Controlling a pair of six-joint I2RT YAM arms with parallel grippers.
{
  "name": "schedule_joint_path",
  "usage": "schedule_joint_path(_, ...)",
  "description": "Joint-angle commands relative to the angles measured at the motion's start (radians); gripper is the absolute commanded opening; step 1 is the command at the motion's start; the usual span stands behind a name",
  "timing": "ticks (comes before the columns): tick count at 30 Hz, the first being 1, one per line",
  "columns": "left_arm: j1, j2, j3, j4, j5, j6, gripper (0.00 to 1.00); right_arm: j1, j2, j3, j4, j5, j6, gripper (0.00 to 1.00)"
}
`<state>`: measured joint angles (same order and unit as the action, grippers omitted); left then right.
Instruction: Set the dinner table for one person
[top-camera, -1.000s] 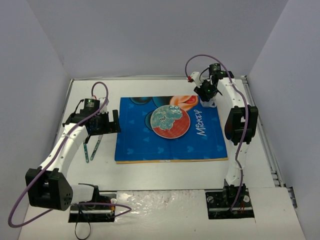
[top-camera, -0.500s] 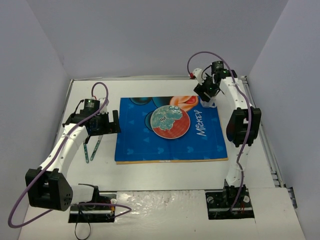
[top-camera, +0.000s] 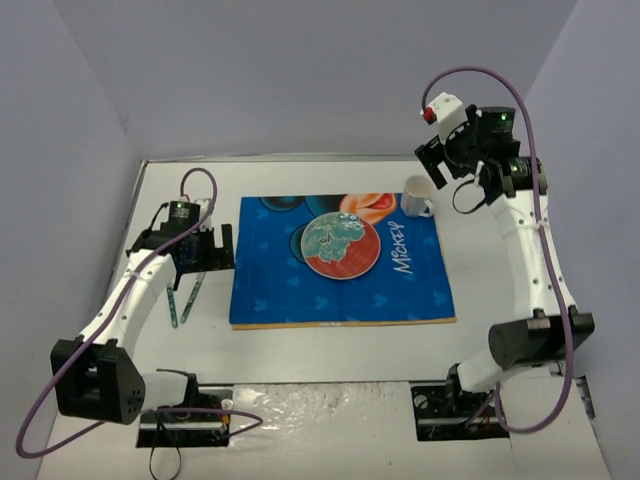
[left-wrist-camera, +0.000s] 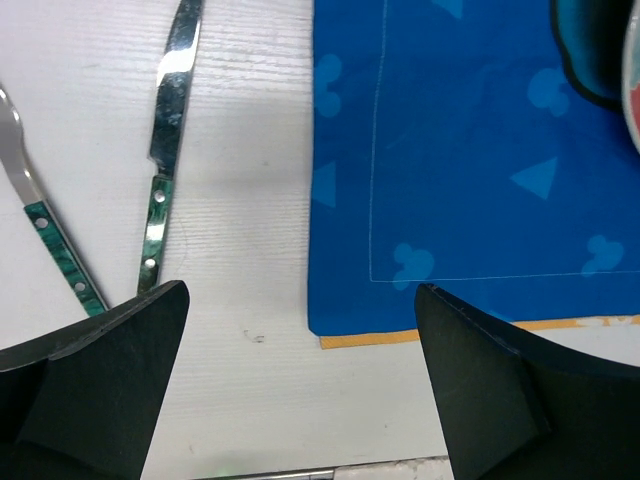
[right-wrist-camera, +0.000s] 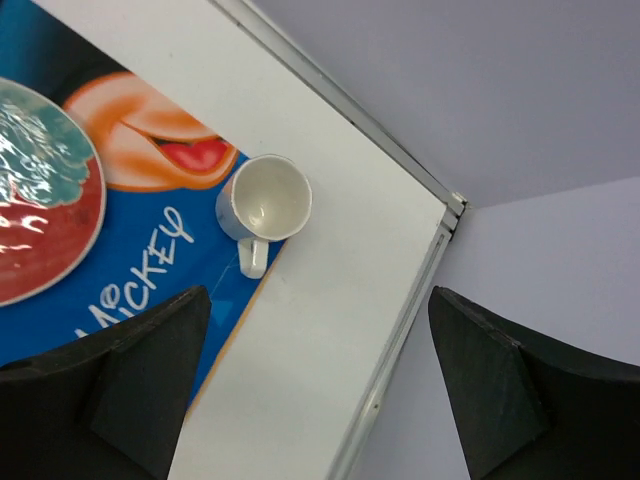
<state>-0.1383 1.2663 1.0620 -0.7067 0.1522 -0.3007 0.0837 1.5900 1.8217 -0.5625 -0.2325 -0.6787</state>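
Right claw (top-camera: 438, 160) high in the air over the far right corner of the dinner table (top-camera: 330, 345), jaws spread wide, nothing between them. In the wrist view, the mug, the mat's edge, bare white top, metal edging and wall beyond the jaws. Left claw (top-camera: 207, 252) low over the left part of the table, just off the left edge of the blue placemat (top-camera: 300, 290), jaws likewise spread wide and empty.

Dinner table as a large white top with thin metal edging, filling the floor between the pale walls (top-camera: 300, 80), under everything else, arm bases (top-camera: 460, 405) bolted at its near edge. Placemat flat in the middle, square to the table's edges.

Round plate (top-camera: 340, 245) with a red rim and a blue-green print on the mat, about midway between its left and right edges, a little toward its far edge. White mug (top-camera: 416, 195) upright and empty on the mat's far right corner, at its very edge, handle toward the near right. Mug apart from the plate and well below the right claw.

Knife (top-camera: 190, 297) and fork (top-camera: 173, 303) on bare table left of the mat, green handles toward the near edge. Fork on the outer side, knife nearer the mat, closing to a V at the handle ends. Touching or not, hard to say, with the handle ends hidden behind the left claw in the wrist view.
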Motion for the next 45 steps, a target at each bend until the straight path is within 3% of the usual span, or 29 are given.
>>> schedule_joint_path(1,-0.003,-0.012,-0.015,-0.008,-0.106,0.016,0.92,-0.003,-0.204,-0.149,0.226,0.009,0.266,0.89)
schedule_joint_path(8,0.002,0.056,-0.096,0.05,-0.143,0.006,0.78,0.006,-0.465,-0.515,0.491,-0.044,0.549,0.92)
schedule_joint_path(15,0.048,0.174,-0.104,0.1,-0.147,0.021,0.61,0.062,-0.613,-0.732,0.536,-0.058,0.572,0.94)
schedule_joint_path(28,0.182,0.298,-0.08,0.124,-0.114,0.06,0.52,0.129,-0.692,-0.832,0.538,-0.021,0.538,0.95)
schedule_joint_path(36,0.209,0.362,-0.074,0.129,-0.109,0.063,0.47,0.159,-0.705,-0.854,0.54,0.002,0.516,0.96)
schedule_joint_path(38,0.208,0.372,-0.074,0.131,-0.097,0.064,0.42,0.163,-0.709,-0.857,0.54,0.005,0.514,0.96)
schedule_joint_path(41,0.203,0.375,-0.085,0.136,-0.068,0.057,0.2,0.166,-0.709,-0.857,0.54,0.01,0.511,0.96)
schedule_joint_path(45,0.187,0.353,-0.097,0.136,-0.043,0.017,0.08,0.168,-0.714,-0.861,0.54,0.012,0.51,0.96)
